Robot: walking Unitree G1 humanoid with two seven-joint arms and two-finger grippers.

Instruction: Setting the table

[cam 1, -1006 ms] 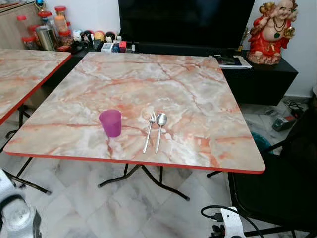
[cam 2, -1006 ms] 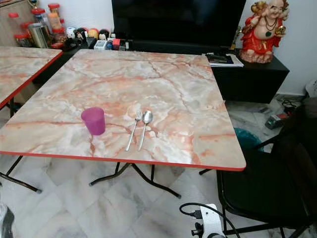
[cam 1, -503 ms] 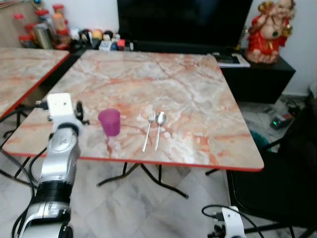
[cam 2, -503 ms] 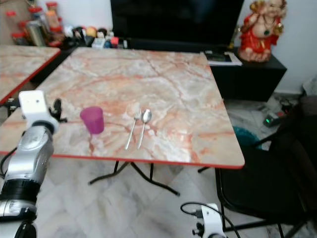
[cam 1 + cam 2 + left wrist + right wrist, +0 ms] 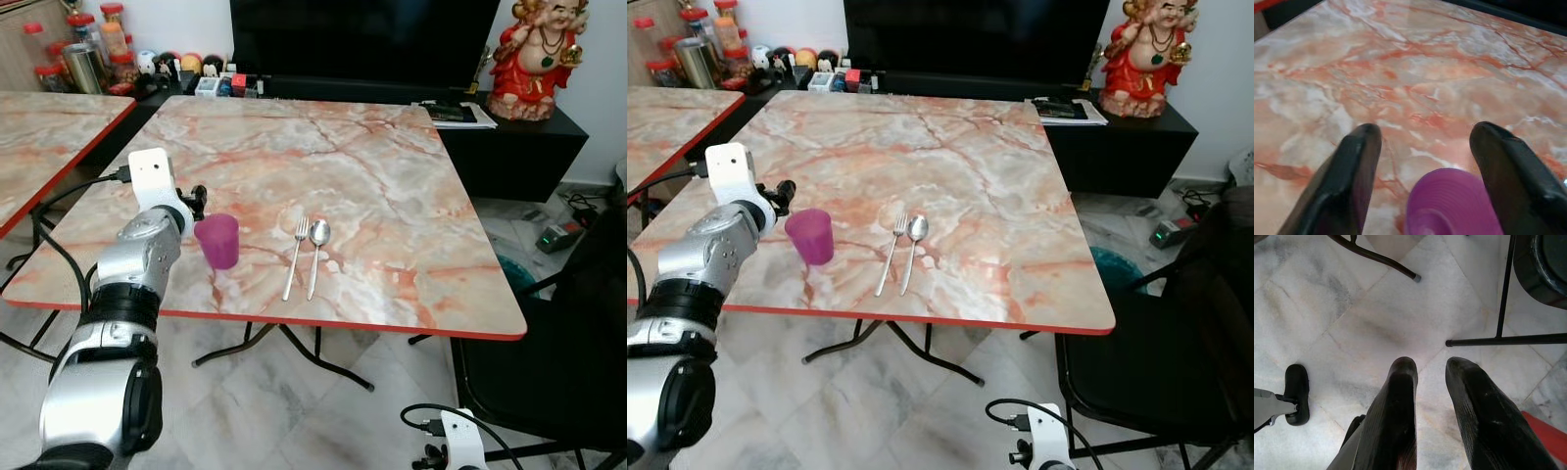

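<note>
Head views: look forward and down, sharing the marble table [image 5: 392,196].
Left wrist: close over the purple cup [image 5: 1449,205].
Right wrist: faces the floor [image 5: 1352,308].

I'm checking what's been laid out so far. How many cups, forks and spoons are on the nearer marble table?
Cups: 1, the purple cup
Forks: 1, the fork
Spoons: 1, the spoon
Total: 3
</note>
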